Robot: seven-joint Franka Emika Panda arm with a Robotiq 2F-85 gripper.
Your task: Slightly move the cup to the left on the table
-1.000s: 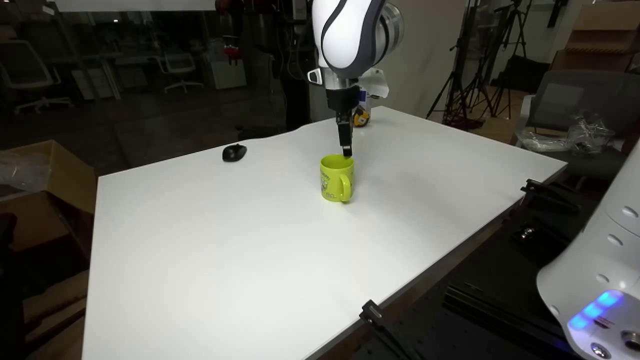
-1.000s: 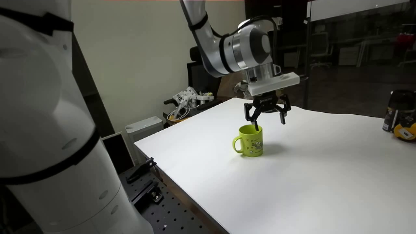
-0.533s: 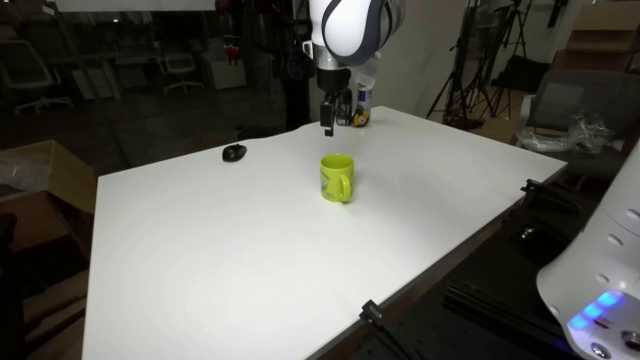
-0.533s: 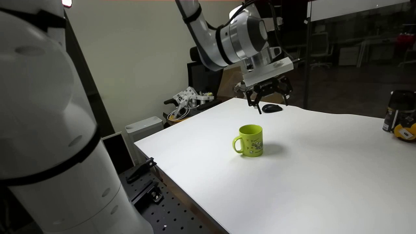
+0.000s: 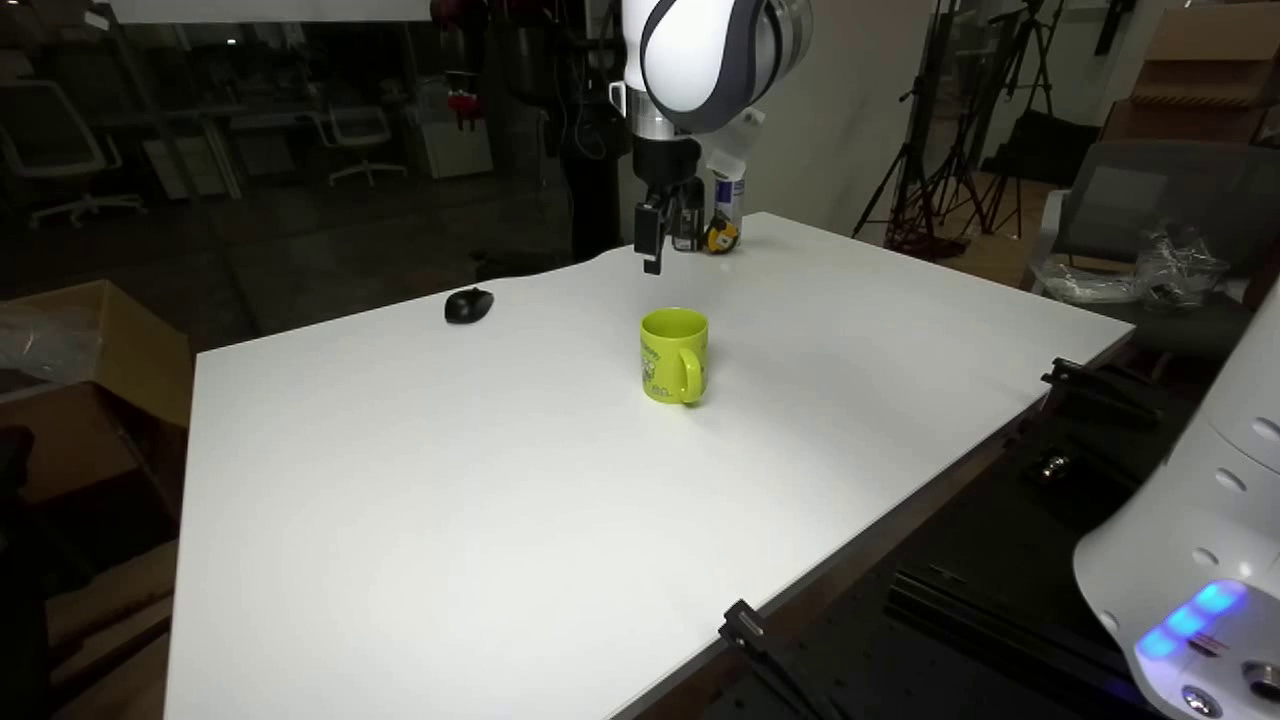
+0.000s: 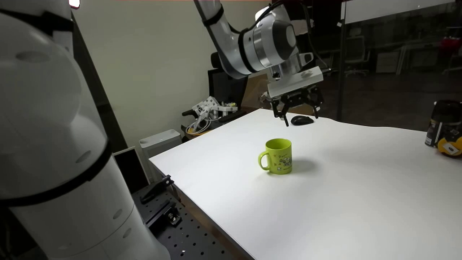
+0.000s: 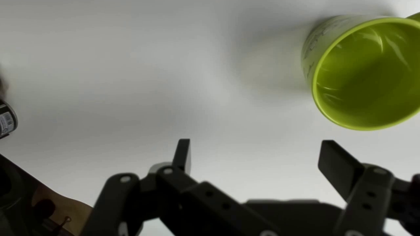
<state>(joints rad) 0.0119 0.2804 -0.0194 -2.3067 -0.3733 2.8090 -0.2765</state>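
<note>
The cup (image 5: 660,362), a yellow-green mug, stands upright on the white table (image 5: 430,520). It also stands on the table (image 6: 346,213) in an exterior view (image 6: 280,159), its handle toward the robot's base. In the wrist view the cup (image 7: 367,82) is at the upper right, cut by the frame edge, with its handle mostly out of frame. My gripper (image 6: 301,120) is open and empty, above the table and beyond the cup, touching nothing. It also shows edge-on in an exterior view (image 5: 652,262). In the wrist view the fingers (image 7: 256,144) are wide apart with bare table between them.
A black mouse-like object (image 5: 468,306) lies near the table's far edge. A dark bottle (image 6: 440,126) and a yellow-black tape measure (image 6: 450,146) stand at a table edge, with a blue-white can (image 5: 729,198) beside them. Black clamps (image 5: 745,625) grip the near edge.
A second ago one fingertip was at the cup's rim. The gripper has risen and drawn back from the cup, tilting; in the last half second it barely moved. The cup has stayed in place.
</note>
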